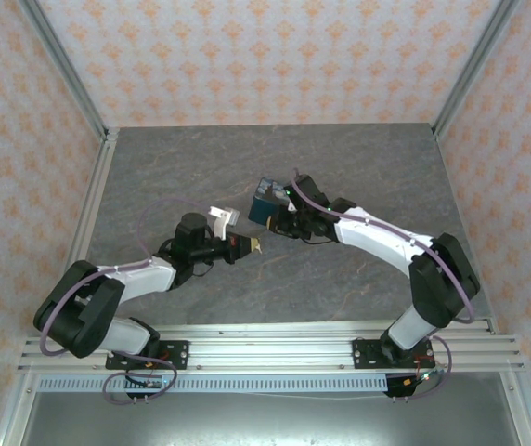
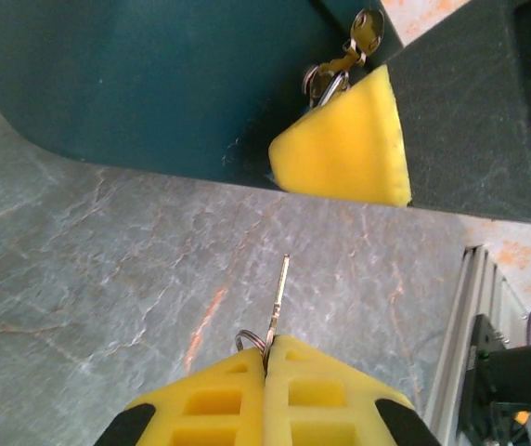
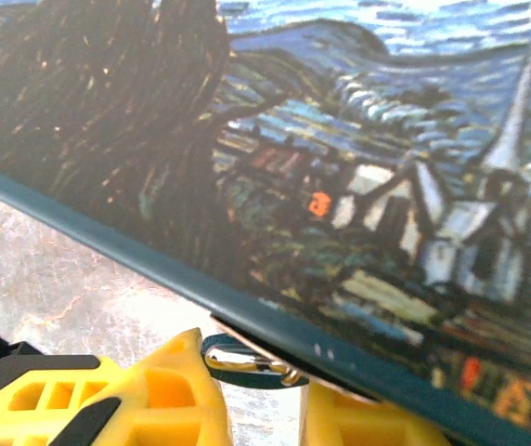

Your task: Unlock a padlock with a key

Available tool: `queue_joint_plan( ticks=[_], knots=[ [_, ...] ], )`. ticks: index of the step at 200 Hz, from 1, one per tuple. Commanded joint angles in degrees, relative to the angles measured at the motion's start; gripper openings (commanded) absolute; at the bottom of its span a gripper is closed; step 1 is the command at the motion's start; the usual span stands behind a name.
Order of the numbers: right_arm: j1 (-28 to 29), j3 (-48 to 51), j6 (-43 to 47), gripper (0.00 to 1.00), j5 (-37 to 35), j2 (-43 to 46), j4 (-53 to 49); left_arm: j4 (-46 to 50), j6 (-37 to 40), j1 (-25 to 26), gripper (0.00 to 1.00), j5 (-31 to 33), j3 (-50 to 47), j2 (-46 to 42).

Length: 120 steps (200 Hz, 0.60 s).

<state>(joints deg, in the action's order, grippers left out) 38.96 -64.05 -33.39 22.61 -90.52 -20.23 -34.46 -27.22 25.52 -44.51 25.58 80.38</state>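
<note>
Brassy, tiny dark metal padlock [image 2: 349, 56] hangs at the edge of the blue swirl-painted rectangular box [image 1: 265, 197], which my right gripper [image 3: 256, 390] clamps. Near the box, my left gripper [image 2: 267, 358] pinches the thin silver key [image 2: 279, 293], tip aimed boxward. Insertion step; next, I judge, fine alignment with the keyhole.

Shiny metal key [image 2: 279, 297], smooth painted box [image 3: 340, 186]

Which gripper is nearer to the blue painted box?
Right. The right gripper grips the blue box by its edge. The left gripper, shut on the key, is apart from it, with the key pointing toward it.
</note>
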Motion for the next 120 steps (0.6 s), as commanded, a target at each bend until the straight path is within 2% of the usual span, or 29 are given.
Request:
queue_joint_plan(
  ticks=[1, 19, 120],
  knots=[
    [-0.6, 0.2, -0.8, 0.0, 0.9, 2.9, 2.2, -9.9, -7.6, 0.1, 0.0, -4.5, 1.7, 3.6],
    [-0.9, 1.5, -1.4, 0.0, 1.6, 3.3, 4.0, -14.7, -10.9, 0.1, 0.0, -6.6, 1.8, 6.3],
    [-3.5, 5.5, -3.2, 0.0, 5.7, 6.1, 8.0, -22.7, -14.1, -2.3, 0.0, -14.2, 3.8, 14.4]
  ],
)
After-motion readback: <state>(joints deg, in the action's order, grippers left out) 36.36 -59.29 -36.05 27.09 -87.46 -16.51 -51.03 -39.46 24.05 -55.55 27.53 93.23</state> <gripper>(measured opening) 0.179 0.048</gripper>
